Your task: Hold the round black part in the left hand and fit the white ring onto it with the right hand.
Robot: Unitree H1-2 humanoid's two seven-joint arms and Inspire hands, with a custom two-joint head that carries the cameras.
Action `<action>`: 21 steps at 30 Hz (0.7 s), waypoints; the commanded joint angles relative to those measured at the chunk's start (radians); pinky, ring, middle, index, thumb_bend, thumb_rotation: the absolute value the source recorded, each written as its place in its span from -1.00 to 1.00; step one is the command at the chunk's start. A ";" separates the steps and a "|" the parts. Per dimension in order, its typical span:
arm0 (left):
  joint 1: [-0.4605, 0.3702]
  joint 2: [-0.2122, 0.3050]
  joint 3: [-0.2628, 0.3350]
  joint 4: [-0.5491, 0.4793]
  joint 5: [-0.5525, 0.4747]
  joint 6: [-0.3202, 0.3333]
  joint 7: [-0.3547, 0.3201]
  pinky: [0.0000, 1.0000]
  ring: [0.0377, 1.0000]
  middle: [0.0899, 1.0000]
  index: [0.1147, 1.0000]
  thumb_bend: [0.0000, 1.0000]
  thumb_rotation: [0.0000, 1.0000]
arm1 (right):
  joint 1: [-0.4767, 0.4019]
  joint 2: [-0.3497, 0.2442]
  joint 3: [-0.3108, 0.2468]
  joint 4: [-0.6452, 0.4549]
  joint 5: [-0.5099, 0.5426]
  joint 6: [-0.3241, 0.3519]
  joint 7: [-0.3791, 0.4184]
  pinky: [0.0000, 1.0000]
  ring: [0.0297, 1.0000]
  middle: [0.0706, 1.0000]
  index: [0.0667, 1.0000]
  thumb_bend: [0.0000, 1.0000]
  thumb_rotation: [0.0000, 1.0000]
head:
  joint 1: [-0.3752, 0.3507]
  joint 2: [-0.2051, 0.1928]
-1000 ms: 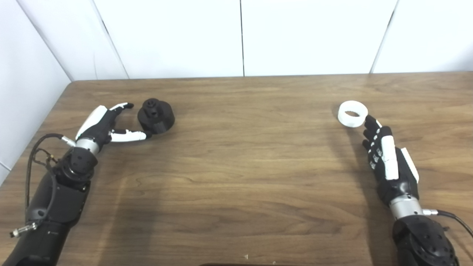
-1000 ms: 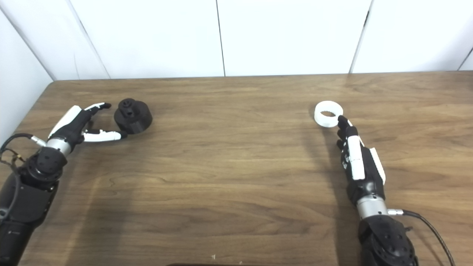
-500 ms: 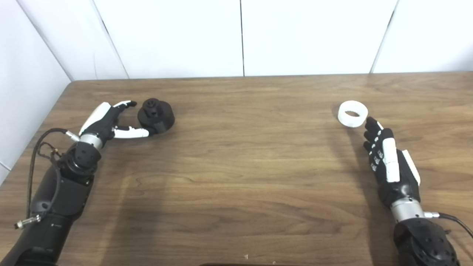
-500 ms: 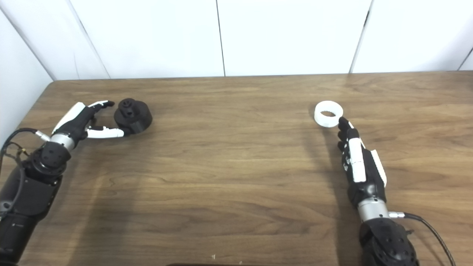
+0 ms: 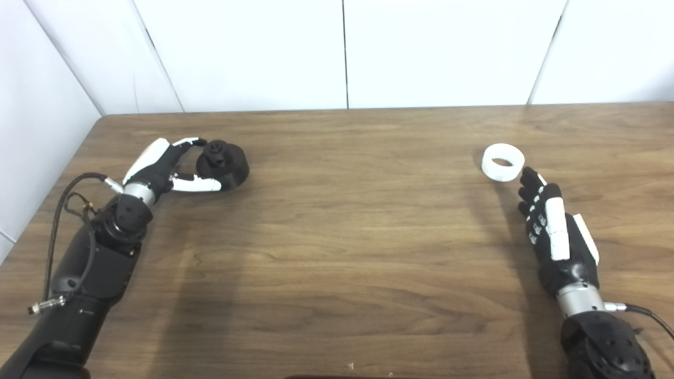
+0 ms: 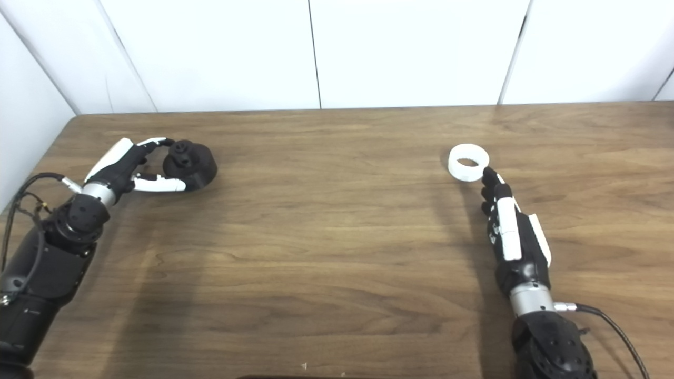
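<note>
The round black part (image 5: 223, 162) sits on the wooden table at the far left, with a small raised hub on top. My left hand (image 5: 164, 169) is open around its left side: the fingers reach over the top edge and the thumb lies along its near side, touching or nearly touching. The white ring (image 5: 503, 162) lies flat on the table at the right. My right hand (image 5: 551, 226) is open and flat just near of the ring, its fingertips (image 5: 526, 177) almost at the ring's rim, holding nothing.
The table (image 5: 342, 237) ends at white wall panels along the far edge and at the left. A cable (image 5: 63, 200) loops beside my left forearm, and another cable (image 5: 645, 313) leaves my right wrist.
My left hand has moved forward and right, bringing fingers and thumb around the black part. The right hand has stayed nearly still in front of the ring. Neither part has moved.
</note>
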 commanded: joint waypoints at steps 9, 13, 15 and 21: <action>-0.080 0.021 -0.026 0.015 0.037 -0.021 0.016 0.92 1.00 0.91 0.72 0.89 -0.20 | -0.006 0.009 -0.008 -0.036 0.003 -0.029 -0.009 1.00 0.97 0.94 0.87 0.26 1.00 | 0.000 -0.001; -0.087 0.017 -0.032 0.029 0.049 -0.023 0.023 0.93 1.00 0.91 0.70 0.89 -0.23 | -0.004 0.005 -0.009 -0.037 0.005 -0.032 -0.005 1.00 0.98 0.94 0.89 0.26 1.00 | -0.001 -0.002; -0.088 0.016 -0.035 0.035 0.053 -0.030 0.026 0.94 1.00 0.91 0.69 0.88 -0.25 | -0.002 0.005 -0.011 -0.038 0.008 -0.033 -0.005 1.00 0.98 0.94 0.89 0.26 1.00 | -0.001 -0.004; -0.090 0.014 -0.043 0.046 0.067 -0.046 0.039 0.91 1.00 0.90 0.64 0.83 -0.24 | 0.001 0.004 -0.011 -0.038 0.004 -0.033 -0.006 1.00 0.97 0.94 0.89 0.25 1.00 | -0.002 -0.005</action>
